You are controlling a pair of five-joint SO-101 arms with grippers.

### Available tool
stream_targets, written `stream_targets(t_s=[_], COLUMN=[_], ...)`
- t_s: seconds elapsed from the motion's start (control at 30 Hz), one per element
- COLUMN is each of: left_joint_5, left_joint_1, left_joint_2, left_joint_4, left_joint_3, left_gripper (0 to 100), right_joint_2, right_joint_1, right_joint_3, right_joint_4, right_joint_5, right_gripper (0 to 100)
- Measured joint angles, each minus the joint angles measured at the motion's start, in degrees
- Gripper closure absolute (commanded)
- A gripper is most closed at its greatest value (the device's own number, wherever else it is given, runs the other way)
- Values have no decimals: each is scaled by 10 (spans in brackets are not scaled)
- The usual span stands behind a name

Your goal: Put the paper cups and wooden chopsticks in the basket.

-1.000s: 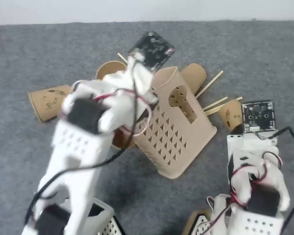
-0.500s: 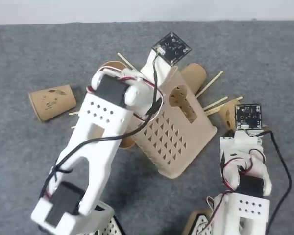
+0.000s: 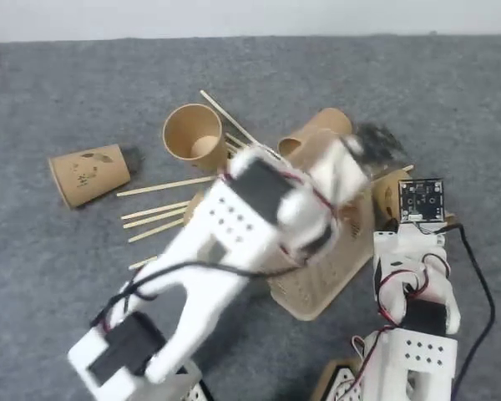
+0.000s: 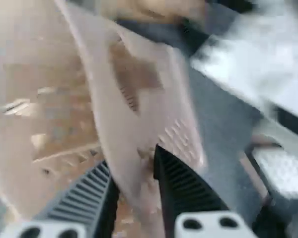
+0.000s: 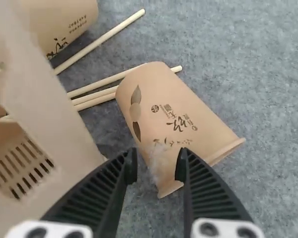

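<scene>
The tan slotted basket lies tilted at mid-table. One of its walls sits between the fingers of my left gripper, which is shut on it. The left arm stretches over the basket. One paper cup stands upright, another lies at the far left, and a third lies behind the basket. A fourth cup lies on its side right of the basket, and my right gripper hangs open over its rim. Wooden chopsticks are scattered left of the basket, and others lie by the fourth cup.
Grey carpet covers the table, with free room at the front left and far right. The right arm's base stands at the front right, and a white perforated part stands at the front edge.
My left arm has swung right across the basket, uncovering the upright cup and the chopsticks. The right gripper came down to the lying cup, then held still.
</scene>
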Motion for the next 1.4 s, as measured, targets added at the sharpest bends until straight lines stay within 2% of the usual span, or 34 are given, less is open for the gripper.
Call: stream_targets(t_s=[0.13, 0.2, 0.4, 0.57, 0.7, 0.9, 1.07, 1.2, 1.4], left_joint_5=[5, 5, 5, 5, 5, 4, -32, -91, -132], left_joint_1=[52, 68, 71, 63, -6, -176, -196, -224, -338], left_joint_2=[-49, -72, -117, -145, -188, -272, -360, -451, -641], left_joint_4=[4, 4, 5, 5, 6, 7, 8, -10, -132], left_joint_3=[0, 0, 0, -38, -76, -52, 110, 249, 426], left_gripper=[910, 910, 910, 910, 911, 910, 912, 912, 912], right_joint_2=[0, -3, -87, -211, -230, -171, -69, 45, 193], right_joint_1=[4, 31, 171, 185, 185, 200, 214, 235, 244], right_joint_3=[0, -2, -84, -138, -174, -259, -375, -385, -356], right_joint_4=[0, 0, 64, 136, 194, 216, 258, 282, 205], right_joint_5=[0, 0, -33, -19, 0, 21, 40, 40, -28], right_gripper=[853, 854, 854, 854, 854, 854, 854, 854, 854])
